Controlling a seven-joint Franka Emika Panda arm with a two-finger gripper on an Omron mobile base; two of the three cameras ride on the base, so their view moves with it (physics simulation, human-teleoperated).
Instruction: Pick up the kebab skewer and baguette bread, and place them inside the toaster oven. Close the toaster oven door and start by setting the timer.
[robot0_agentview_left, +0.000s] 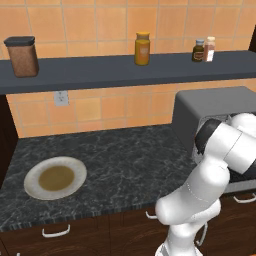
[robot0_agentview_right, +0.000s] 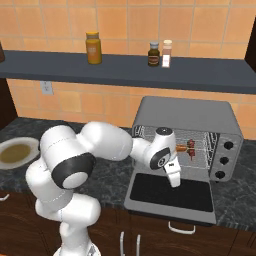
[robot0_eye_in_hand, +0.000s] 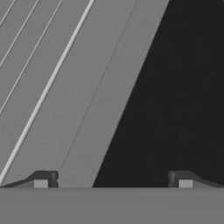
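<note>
Grey metal toaster oven (robot0_agentview_right: 187, 117) standing at the right end of the dark marbled table (robot0_agentview_left: 125, 160), with toaster oven door (robot0_agentview_right: 170, 195) lying folded down flat in front of it. Resting on the wire rack (robot0_agentview_right: 200, 142) inside: kebab skewer (robot0_agentview_right: 191, 145), with an orange-brown end just left of it, judged to be the baguette bread (robot0_agentview_right: 180, 148), mostly hidden behind the wrist. Hanging just above the lowered door, at the oven mouth: end effector (robot0_agentview_right: 175, 180), fingers spread wide and grasping nothing; hand view looking down past both fingertips (robot0_eye_in_hand: 41, 180) at the door's grey frame and dark glass.

Loading judged complete; closing the door judged to be the step in hand. Calling next for getting under or behind the door's outer edge and swinging it up shut, then turning a timer knob (robot0_agentview_right: 228, 146).

Counting: one oven, one skewer, one baguette, one bare plate (robot0_agentview_left: 55, 177), three knobs, four containers on the shelf (robot0_agentview_left: 125, 70).
</note>
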